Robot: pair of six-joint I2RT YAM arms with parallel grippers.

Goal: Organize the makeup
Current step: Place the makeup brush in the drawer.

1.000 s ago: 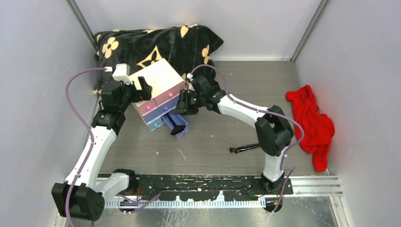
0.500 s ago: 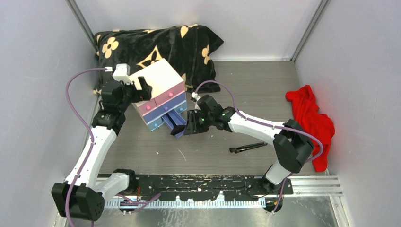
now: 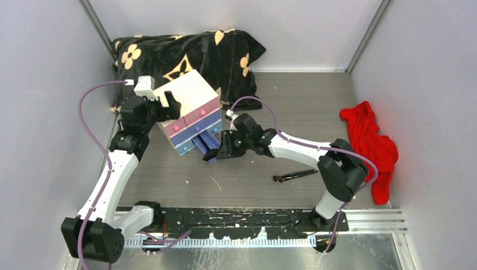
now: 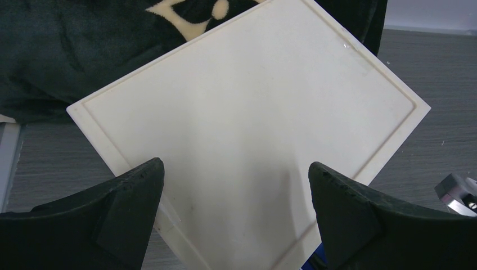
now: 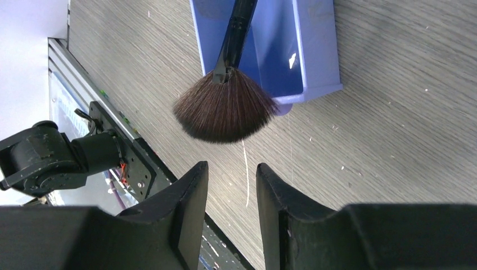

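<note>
The white chest has a smooth, matte cream lid, square with a shallow raised border, and it sits cornerwise under my left jaws. They stand wide, the blunt black fingers on either side of its near corner, holding nothing. I cannot tell whether they touch the lid. Behind it lies a plush black blanket with cream flowers. My right jaws stand narrow and empty, fingers slightly apart, over the grey wood-grain surface just in front of the pulled-out glossy blue drawer. The fan brush lies in that drawer, black handle inside, soft brown bristles splayed past the front lip. Two slim dark brushes lie on the surface near my right elbow, and a crumpled red cloth lies beyond.
</note>
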